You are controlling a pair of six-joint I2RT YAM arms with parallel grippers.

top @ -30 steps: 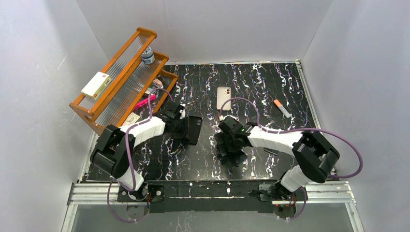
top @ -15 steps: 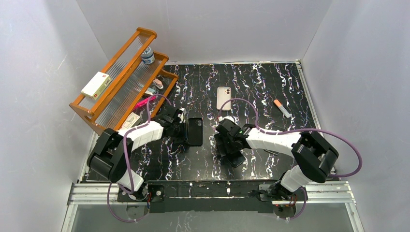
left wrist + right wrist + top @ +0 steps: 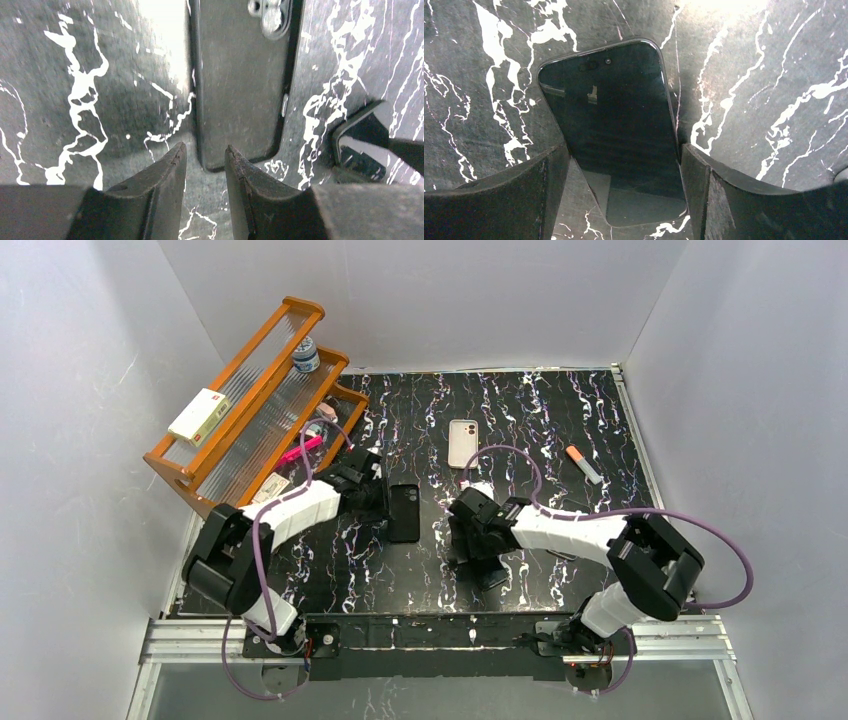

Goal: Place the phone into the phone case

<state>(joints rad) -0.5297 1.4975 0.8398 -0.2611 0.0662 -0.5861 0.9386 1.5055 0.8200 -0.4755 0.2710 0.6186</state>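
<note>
**Right gripper straddles the phone; the case lies well beyond it**

The right gripper (image 3: 625, 150) is spread wide, and the phone (image 3: 616, 135) lies flat on the table (image 3: 744, 100) between its two fingers, screen up. The phone sits slightly skewed in that gap. One long edge runs close along one finger, and the middle of the other edge comes close to the tip of the opposite finger. Nearer the wrist, a strip of table shows on that side. Whether the pads are pressing on the phone cannot be told.

The phone case (image 3: 462, 443) lies ahead of this gripper, farther from the arm bases and well apart from it. It rests flat with nothing touching it.

The left gripper (image 3: 202, 162) is set narrow, with a slim gap between its fingers and nothing held in it. A black slab (image 3: 240, 90) lies flat just ahead of its tips. The slab's near corner is in line with the gap, and the rest of it stretches away past one finger. Camera cutouts show at the slab's far end.
</note>
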